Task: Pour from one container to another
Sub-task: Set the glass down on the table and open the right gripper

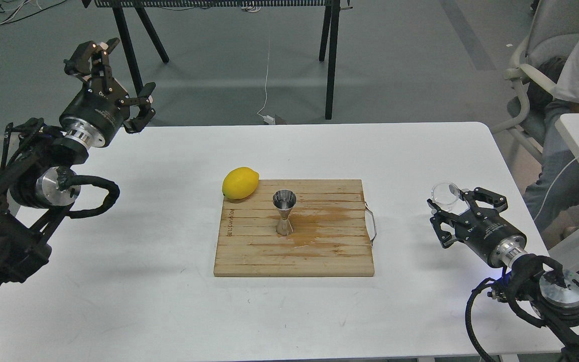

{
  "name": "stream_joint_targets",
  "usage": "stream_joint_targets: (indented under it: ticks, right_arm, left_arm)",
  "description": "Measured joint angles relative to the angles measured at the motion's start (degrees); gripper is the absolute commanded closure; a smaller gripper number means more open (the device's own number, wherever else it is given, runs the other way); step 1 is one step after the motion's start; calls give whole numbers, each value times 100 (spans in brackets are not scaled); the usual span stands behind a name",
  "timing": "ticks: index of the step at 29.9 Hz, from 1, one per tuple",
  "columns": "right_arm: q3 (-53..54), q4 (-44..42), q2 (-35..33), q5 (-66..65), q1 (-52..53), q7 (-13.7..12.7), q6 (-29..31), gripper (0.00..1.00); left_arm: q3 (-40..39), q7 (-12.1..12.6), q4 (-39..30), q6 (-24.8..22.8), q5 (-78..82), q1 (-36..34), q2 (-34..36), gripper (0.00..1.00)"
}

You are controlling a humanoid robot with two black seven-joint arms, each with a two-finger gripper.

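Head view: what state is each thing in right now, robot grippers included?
Small clear glass cup: between the right gripper's fingers; grip unclear, as is whether it rests on the table.
Shiny steel hourglass jigger: upright on the board, open end up.
Yellow lemon: lying on the board's far left corner.
Wooden cutting board: flat, stained wet near the jigger.
Left gripper: open, raised, empty.
Right gripper: fingers around the cup; grip unclear.

The glass cup (445, 195) is small, clear and colourless, with a slightly flared rim. It is seen against the right side of the white table (169, 311); whether it is gripped or resting there is unclear. The jigger (284, 212) (polished steel, hourglass-shaped) stands upright near the centre of the wooden cutting board (319, 251), open cone upward.
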Motion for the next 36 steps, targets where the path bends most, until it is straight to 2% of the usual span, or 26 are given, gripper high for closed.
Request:
stream_joint_targets:
  ticks: [8,11,17,25,36]
  right_arm:
    - [399,-888,465,326,29,-694,62,59]
    - [620,-1047,616,337,43,-857,62,59]
    - [760,-1615,851,347,161,-999,36,59]
    - [788,-1954,887,345,313,-1015,33,54]
    - [786,-2050,896,339,382,-1024,60,52]
  left_arm:
    - [-5,0,0,20,8,-10,-34,0]
    - [0,15,0,31,9,-12,-42,0]
    - [19,33,0,27,9,-17,-39,0]
    - [52,34,1,27,9,-23,-26,0]
    - [59,29,-2,35,10,-23,-11,0]
